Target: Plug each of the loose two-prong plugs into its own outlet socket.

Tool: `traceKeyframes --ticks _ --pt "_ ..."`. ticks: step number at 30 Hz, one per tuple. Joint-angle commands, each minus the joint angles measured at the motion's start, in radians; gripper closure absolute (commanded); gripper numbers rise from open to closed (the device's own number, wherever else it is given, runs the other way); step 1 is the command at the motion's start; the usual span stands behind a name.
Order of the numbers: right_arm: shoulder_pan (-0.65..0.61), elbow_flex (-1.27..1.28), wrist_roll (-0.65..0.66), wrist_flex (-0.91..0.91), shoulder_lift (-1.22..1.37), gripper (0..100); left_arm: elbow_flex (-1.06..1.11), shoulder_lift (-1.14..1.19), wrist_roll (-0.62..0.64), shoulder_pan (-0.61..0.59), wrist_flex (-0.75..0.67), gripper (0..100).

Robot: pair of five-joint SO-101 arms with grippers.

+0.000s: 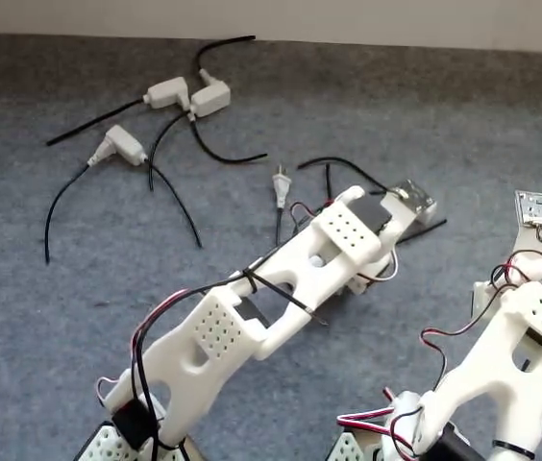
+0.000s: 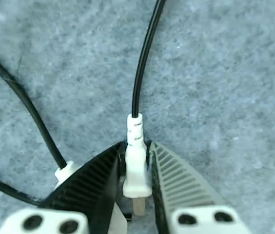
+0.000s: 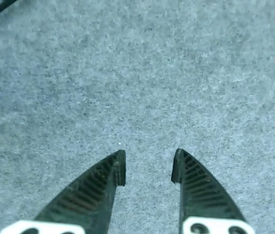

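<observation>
Grey mat (image 1: 50,317), hardware scattered.
Upper left: socket (image 1: 167,93) just beside second socket (image 1: 210,97), third socket (image 1: 117,146) below them, all on black cords. Mid-frame: plug (image 1: 280,182), prongs toward top. Left arm (image 1: 281,279) spans lower left to centre; right arm (image 1: 530,336) lower right.

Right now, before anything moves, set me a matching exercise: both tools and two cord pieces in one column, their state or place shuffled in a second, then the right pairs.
Things
1. left tool
2. right tool
3. loose plug
4. lone white connector

States or places
A. open above the bare grey mat
B. lies toward the far left in the high view, with its black cord trailing back toward the arms
C. shut on a white plug
D. lies free near mid-table, ungripped

Pairs: 1-C, 2-A, 3-D, 4-B
</observation>
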Motion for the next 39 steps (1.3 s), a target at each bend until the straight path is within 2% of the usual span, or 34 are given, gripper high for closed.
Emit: traceKeyframes --ticks 1,4,7,13,18,22,27,37,39 --pt "0.010 -0.002 0.014 -0.019 -0.022 83.6 -0.019 0.018 0.006 0.008 -0.002 94" --pt "0.016 -0.002 0.014 -0.019 -0.022 83.6 -0.027 0.018 0.006 0.010 -0.002 99" --pt "0.036 -0.002 0.014 -0.021 -0.022 83.6 -0.102 0.018 0.006 0.007 0.023 99" --pt "0.064 0.030 0.011 -0.104 -0.028 83.6 -0.443 0.019 0.018 0.001 0.176 99" --pt "0.090 0.067 0.009 -0.177 -0.024 83.6 -0.538 0.018 0.195 -0.090 0.187 99" --pt "0.097 0.076 0.009 -0.196 -0.022 83.6 -0.536 -0.019 0.235 -0.147 0.189 99" --pt "0.093 0.074 0.009 -0.196 -0.022 83.6 -0.406 -0.232 0.235 -0.145 0.190 99" --pt "0.048 0.084 0.009 -0.189 -0.022 83.6 0.108 -0.875 0.229 -0.214 0.180 99" --pt "0.021 0.116 0.009 -0.189 -0.022 83.6 0.216 -0.974 0.230 -0.229 0.132 99"
